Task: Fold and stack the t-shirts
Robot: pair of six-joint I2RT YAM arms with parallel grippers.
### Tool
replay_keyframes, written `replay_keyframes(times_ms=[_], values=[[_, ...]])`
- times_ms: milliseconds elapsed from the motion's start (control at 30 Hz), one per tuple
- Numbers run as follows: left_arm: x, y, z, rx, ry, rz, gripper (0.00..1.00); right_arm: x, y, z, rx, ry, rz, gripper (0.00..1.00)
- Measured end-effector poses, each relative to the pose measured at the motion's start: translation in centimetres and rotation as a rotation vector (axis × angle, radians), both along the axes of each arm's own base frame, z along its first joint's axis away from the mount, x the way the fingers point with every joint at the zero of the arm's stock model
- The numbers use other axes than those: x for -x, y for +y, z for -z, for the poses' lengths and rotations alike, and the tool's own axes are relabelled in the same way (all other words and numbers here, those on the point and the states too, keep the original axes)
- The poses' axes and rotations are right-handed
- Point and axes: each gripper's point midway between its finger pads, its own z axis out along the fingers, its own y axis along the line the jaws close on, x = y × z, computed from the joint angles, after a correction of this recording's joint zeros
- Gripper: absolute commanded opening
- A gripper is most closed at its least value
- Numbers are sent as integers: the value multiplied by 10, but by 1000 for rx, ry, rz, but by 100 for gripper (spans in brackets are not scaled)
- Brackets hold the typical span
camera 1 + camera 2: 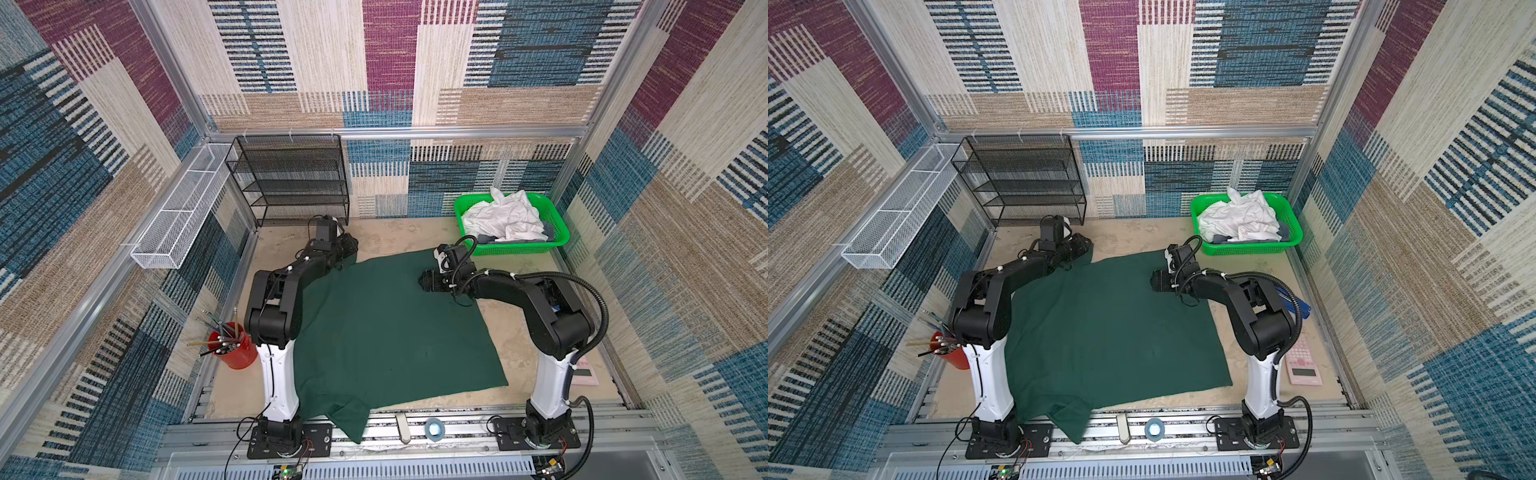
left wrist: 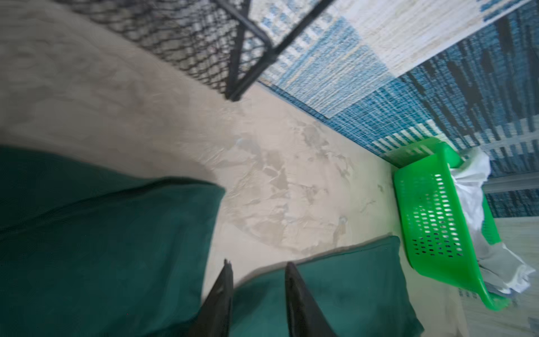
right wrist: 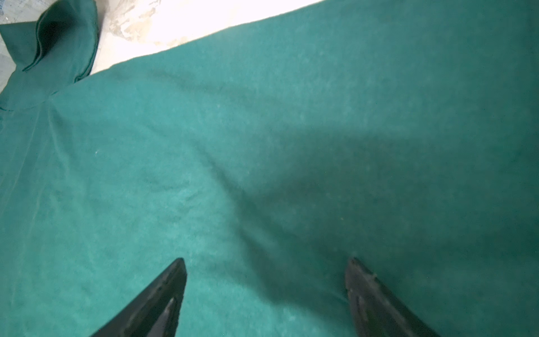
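Note:
In both top views a large dark green t-shirt [image 1: 386, 332] [image 1: 1113, 332] lies spread flat on the table, and one sleeve [image 1: 345, 419] hangs over the front rail. My left gripper [image 1: 352, 251] [image 2: 259, 264] hovers at the shirt's far left corner. Its jaws are open a little, with only cloth edge and bare table showing below the gap. My right gripper [image 1: 424, 284] [image 3: 267, 259] is wide open just above the shirt's far right part, gripping nothing. White t-shirts [image 1: 505, 220] [image 2: 472, 186] and some grey fabric [image 1: 488, 239] are piled in the green basket [image 1: 519, 249].
A black mesh rack [image 1: 291, 178] stands at the back left, close behind my left gripper. A white wire tray [image 1: 183, 212] hangs on the left wall. A red cup of pencils [image 1: 235, 349] sits by the left arm's base. A tape roll [image 1: 434, 427] lies on the front rail and a pink calculator [image 1: 1304, 361] at the right.

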Motion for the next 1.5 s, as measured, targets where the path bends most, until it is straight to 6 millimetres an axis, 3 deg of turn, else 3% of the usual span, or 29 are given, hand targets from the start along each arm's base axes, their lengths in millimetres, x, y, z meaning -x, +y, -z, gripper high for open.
replay_keyframes(times_ms=[167,433,600,967,1100,1267,1500], values=[[37,49,26,-88,131,-107,32,6,-3,4,-4,-9,0,86],[85,79,57,-193,357,-158,32,35,-15,9,-23,-15,19,86],[123,83,73,-209,465,-172,32,53,-30,7,-5,-8,55,87],[191,72,67,-130,531,-132,33,92,-62,5,82,90,114,87],[178,62,41,-86,438,-105,33,99,-68,2,109,124,123,87],[128,57,21,-72,341,-117,33,89,-66,-4,113,117,127,87],[69,57,40,-65,330,-162,33,93,-66,5,124,148,121,87]])
